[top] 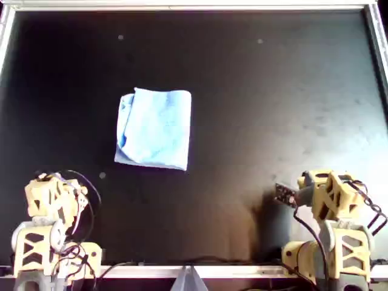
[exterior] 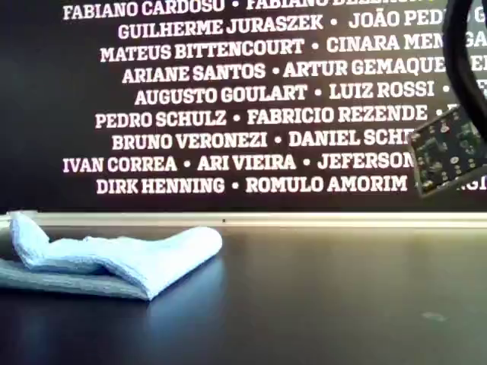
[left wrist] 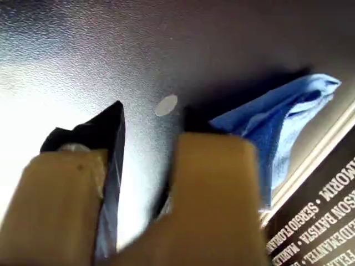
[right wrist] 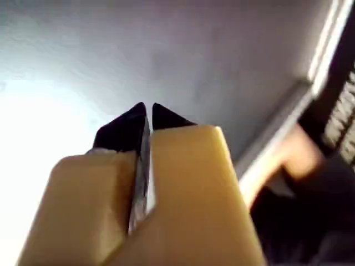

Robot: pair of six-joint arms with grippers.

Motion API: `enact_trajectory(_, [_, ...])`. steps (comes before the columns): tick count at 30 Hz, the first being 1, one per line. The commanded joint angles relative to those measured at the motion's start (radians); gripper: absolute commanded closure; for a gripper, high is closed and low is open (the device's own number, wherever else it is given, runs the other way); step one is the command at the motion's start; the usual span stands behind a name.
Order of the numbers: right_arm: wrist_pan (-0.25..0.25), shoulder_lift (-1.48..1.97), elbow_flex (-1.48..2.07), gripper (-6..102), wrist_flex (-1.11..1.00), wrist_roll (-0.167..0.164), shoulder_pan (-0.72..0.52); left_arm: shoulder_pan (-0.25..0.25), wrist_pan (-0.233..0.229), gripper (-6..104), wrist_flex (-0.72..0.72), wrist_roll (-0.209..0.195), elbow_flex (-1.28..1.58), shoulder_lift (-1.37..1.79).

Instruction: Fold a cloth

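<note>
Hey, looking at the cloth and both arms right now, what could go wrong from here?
1. The cloth is folded unevenly, one edge bunched up in the exterior view; that raised flap may spring open.
2. My first pincer stands open with the cloth just past its tips; moving forward could snag it and drag the fold apart.
3. My second pincer is shut, with no cloth in its view, so it cannot steady the fold.

You see the cloth [top: 154, 128] as soft, light blue fabric with a fine nap, faintly creased. The table [top: 273, 91] under it is a dark, smooth sheet with a dull sheen that catches glare, edged by a pale metal-looking rim [top: 194, 6]. My first gripper [left wrist: 150, 124] looks like matt yellowish plastic, its fingers [left wrist: 111, 130] tipped in black.
</note>
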Motion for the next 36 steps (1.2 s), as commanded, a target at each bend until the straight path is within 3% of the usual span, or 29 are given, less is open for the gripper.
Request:
enact_trajectory(1, [-0.046, 0.040, 0.017, 92, 0.028, 0.008, -0.011, 0.020, 0.006, 91, -0.008, 0.006, -0.015, 0.017])
enact_trajectory(4, [-0.049, 0.040, 0.017, 92, 0.028, 0.008, -0.026, 0.020, 0.006, 102, -0.006, 0.006, -0.015, 0.015])
enact_trajectory(19, [-0.058, 0.034, 0.017, 91, 0.029, -0.006, -0.035, 0.002, 0.006, 97, -0.002, 0.005, -0.015, 0.003])
enact_trajectory(36, [-0.051, 0.032, 0.017, 91, 0.029, 0.002, -0.037, 0.005, 0.006, 97, -0.002, 0.002, -0.015, 0.003])
